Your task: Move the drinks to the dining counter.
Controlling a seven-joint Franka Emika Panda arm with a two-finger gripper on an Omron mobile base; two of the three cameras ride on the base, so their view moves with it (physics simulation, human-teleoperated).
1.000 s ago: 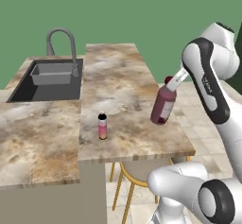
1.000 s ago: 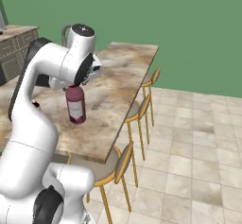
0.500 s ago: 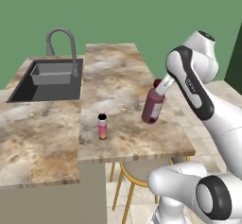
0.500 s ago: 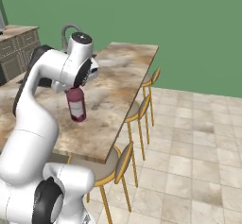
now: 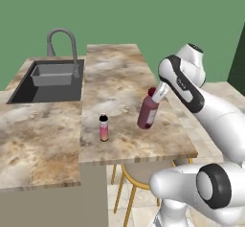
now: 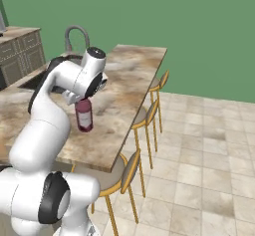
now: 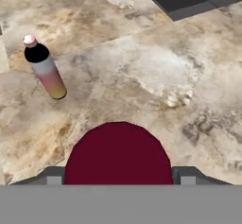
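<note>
Maroon bottle (image 5: 147, 113) in tool (image 5: 157, 96) (tilted)

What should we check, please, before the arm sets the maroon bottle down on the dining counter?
1. Grip: end effector closed on the neck of the maroon bottle: ok.
2. Bottle over the dining counter, not past its stool-side edge: ok.
3. Bottle upright: not ok, it leans in the left base view.
4. Base resting on the slab: cannot tell; contact is unclear.
5. Clearance from the pink bottle, which stands apart to the sink side: ok.
6. Landing spot under the bottle free of objects: ok in the hand view.
</note>
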